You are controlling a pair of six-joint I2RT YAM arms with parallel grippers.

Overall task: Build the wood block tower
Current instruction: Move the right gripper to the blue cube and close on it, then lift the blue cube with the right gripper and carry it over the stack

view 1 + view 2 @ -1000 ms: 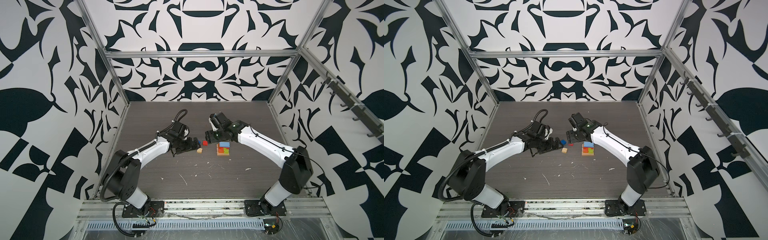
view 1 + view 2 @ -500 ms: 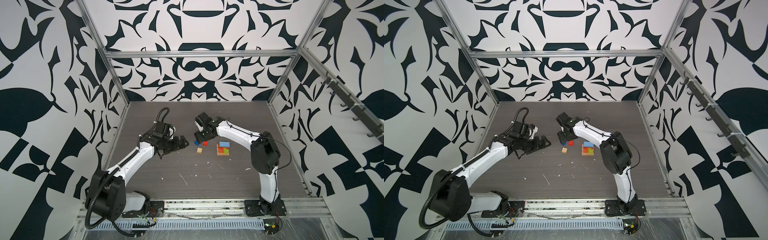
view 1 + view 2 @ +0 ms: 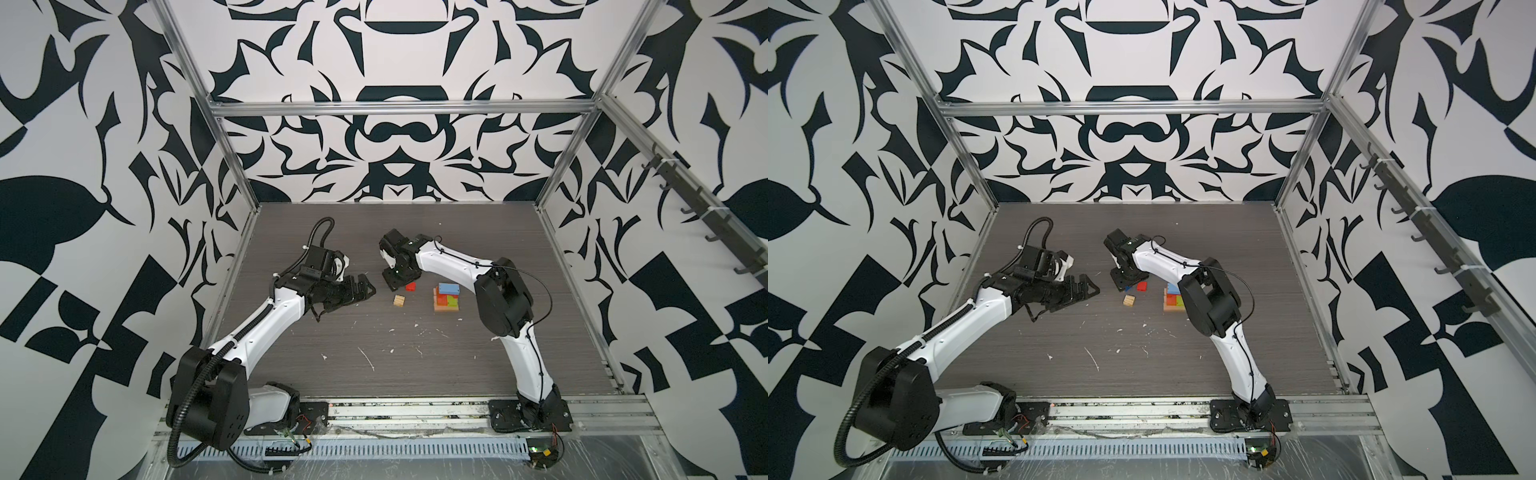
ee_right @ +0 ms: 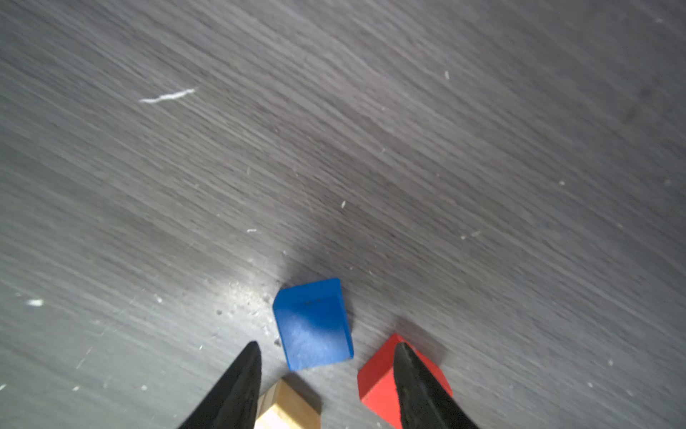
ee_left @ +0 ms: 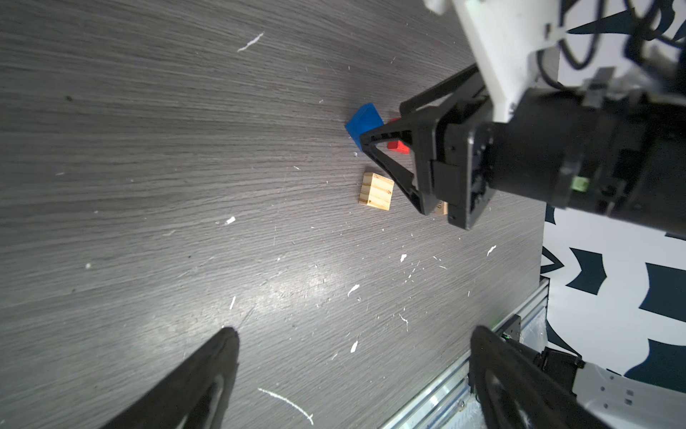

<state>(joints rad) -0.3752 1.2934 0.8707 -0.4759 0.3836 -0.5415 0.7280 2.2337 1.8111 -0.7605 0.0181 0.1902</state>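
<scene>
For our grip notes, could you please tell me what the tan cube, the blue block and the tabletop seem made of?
Tan cube: bare unpainted wood; pale strips with seams show. Blue block: probably wood under matte blue paint; no grain shows. Tabletop: dark grey wood-grain surface, perhaps laminate; lamp glare suggests slight sheen.
</scene>
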